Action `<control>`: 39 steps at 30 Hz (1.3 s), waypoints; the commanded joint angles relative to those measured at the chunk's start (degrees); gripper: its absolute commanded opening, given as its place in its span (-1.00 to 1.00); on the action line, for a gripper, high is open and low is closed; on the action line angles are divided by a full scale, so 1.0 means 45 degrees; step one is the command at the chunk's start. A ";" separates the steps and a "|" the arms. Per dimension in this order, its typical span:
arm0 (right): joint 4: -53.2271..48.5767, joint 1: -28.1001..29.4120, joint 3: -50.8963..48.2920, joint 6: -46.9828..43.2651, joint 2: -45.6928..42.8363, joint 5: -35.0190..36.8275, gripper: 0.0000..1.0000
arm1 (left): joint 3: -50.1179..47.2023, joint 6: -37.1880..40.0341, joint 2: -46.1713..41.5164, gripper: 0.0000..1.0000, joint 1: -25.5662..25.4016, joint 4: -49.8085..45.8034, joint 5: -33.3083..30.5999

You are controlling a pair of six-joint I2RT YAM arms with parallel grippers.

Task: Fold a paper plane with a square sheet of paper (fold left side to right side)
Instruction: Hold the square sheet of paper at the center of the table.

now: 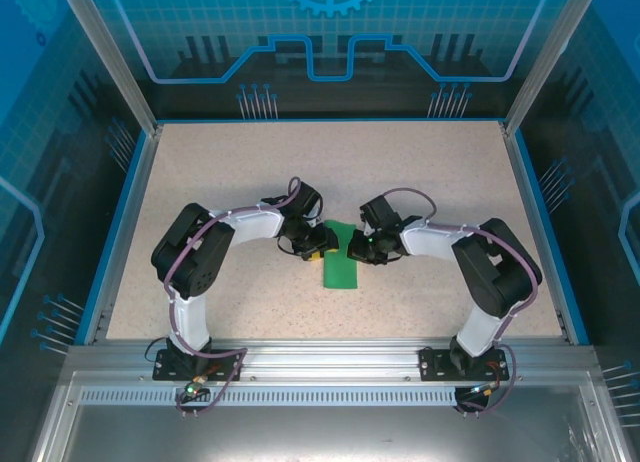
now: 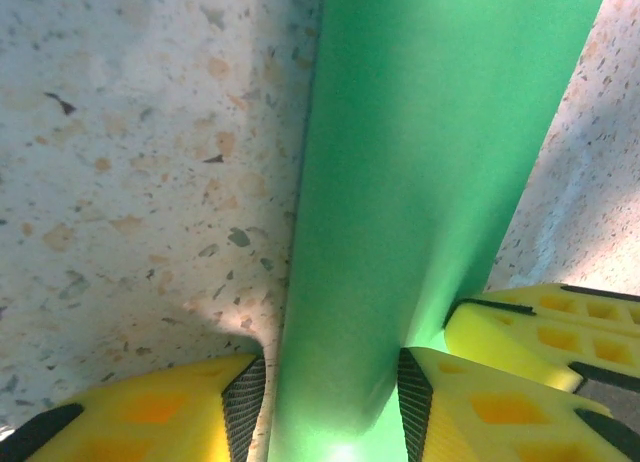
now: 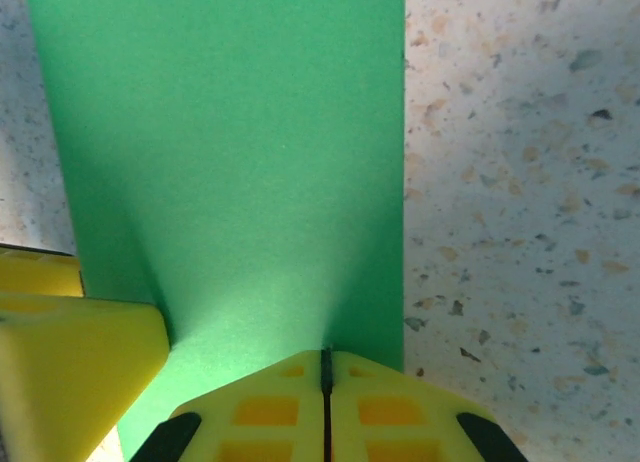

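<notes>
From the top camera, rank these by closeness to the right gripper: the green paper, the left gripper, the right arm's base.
1. Green paper: directly at the right gripper, fingers shut about midway along it.
2. Left gripper: just left, across the paper's middle.
3. Right arm's base: far off on the near rail, right side.

The top external camera looks down from above and behind the arm bases, taking in the whole bench point(image 1: 200, 172) from near edge to far edge. Each wrist camera looks very closely down past its own yellow fingers. All three views share the green paper point(image 1: 340, 267) point(image 2: 440, 162) point(image 3: 230, 152) at mid-bench.
</notes>
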 commanded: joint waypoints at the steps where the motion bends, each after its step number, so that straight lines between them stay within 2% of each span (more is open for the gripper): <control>1: -0.0896 0.0210 0.0408 -0.0038 0.0365 -0.0008 -0.85 | -0.0522 0.0026 0.1207 -0.09 -0.0387 -0.0593 -0.1087; 7: -0.1254 0.0223 0.0369 -0.0096 0.0519 0.0072 -0.85 | -0.0482 0.0211 0.0242 0.01 -0.0324 -0.0671 -0.1162; 13: -0.1339 0.0253 0.0345 -0.0077 0.0680 0.0050 -0.85 | -0.0676 0.0432 -0.1505 0.14 0.0172 -0.0985 -0.1298; 17: -0.1395 0.0269 0.0369 -0.0095 0.0727 0.0055 -0.85 | -0.0922 0.0755 -0.2684 0.16 0.0477 -0.1164 -0.1273; 20: -0.1436 0.0279 0.0408 -0.0146 0.0718 0.0053 -0.85 | -0.1009 0.0978 -0.3127 0.13 0.0476 -0.0916 -0.0626; 32: -0.1343 0.0328 0.0552 -0.0240 0.0656 0.0009 -0.84 | -0.1121 0.0916 -0.1634 0.14 0.0415 0.0011 0.0935; 39: -0.1181 0.0367 0.0566 -0.0309 0.0625 -0.0117 -0.83 | -0.0938 0.0845 -0.0751 0.10 0.0231 0.0442 0.1212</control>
